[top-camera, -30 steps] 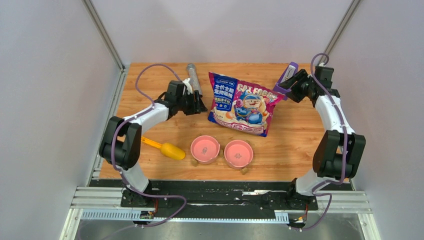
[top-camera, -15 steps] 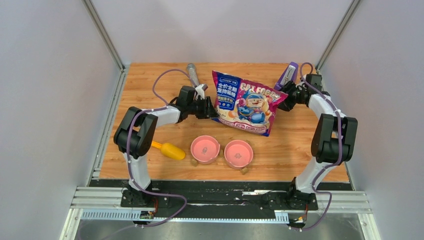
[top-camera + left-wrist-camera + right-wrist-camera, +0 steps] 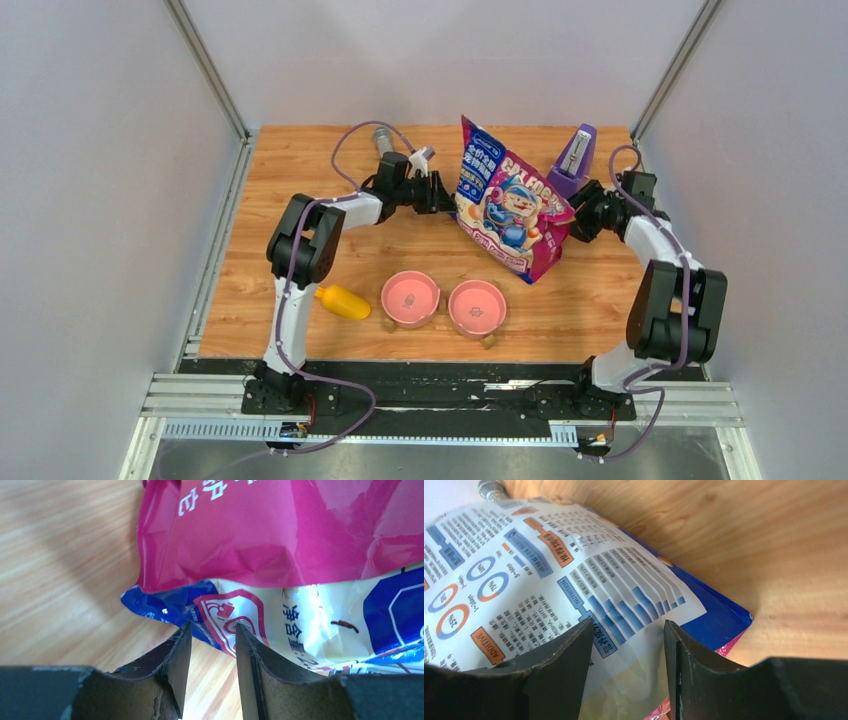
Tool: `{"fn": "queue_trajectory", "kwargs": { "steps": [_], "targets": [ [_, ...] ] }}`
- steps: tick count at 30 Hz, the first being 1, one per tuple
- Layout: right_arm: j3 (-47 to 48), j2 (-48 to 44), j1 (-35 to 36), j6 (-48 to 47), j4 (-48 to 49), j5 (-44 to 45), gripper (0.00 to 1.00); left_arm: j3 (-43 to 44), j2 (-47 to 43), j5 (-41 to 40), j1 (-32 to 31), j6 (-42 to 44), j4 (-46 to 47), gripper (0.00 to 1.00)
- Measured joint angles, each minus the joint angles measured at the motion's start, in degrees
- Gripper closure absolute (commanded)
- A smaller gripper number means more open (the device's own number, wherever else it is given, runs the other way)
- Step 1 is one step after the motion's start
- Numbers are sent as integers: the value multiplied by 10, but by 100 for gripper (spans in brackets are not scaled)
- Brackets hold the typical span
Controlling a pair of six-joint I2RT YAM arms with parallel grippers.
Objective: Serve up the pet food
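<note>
No kibble shows; it is hidden inside the glossy purple-pink cat bag (image 3: 512,208). The bag stands tilted on its edge at the back middle of the table, between both grippers. My left gripper (image 3: 443,195) is at the bag's left edge. In the left wrist view its jaws (image 3: 212,626) stand a little apart, with the bag's blue corner (image 3: 165,607) lying across the tips. My right gripper (image 3: 577,222) is at the bag's right edge. In the right wrist view (image 3: 628,622) the bag's printed back (image 3: 539,580) fills the gap between the jaws.
Two pink bowls (image 3: 410,297) (image 3: 477,307) stand side by side at the front middle. A yellow scoop (image 3: 343,302) lies left of them. A purple holder (image 3: 573,155) stands at the back right, and a metal cylinder (image 3: 383,139) lies at the back left.
The bag has turned clockwise, its right side tipping down. My left gripper moved right and back to its left edge. My right gripper moved down along its right edge.
</note>
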Motion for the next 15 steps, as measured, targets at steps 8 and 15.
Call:
{"fn": "queue_trajectory", "kwargs": {
  "steps": [8, 15],
  "targets": [
    [-104, -164, 11, 39, -27, 76, 37, 22, 39, 28, -13, -31, 52, 52],
    [4, -169, 22, 27, -136, 155, 26, 10, -13, -30, -16, 18, -75, 49]
  ]
}}
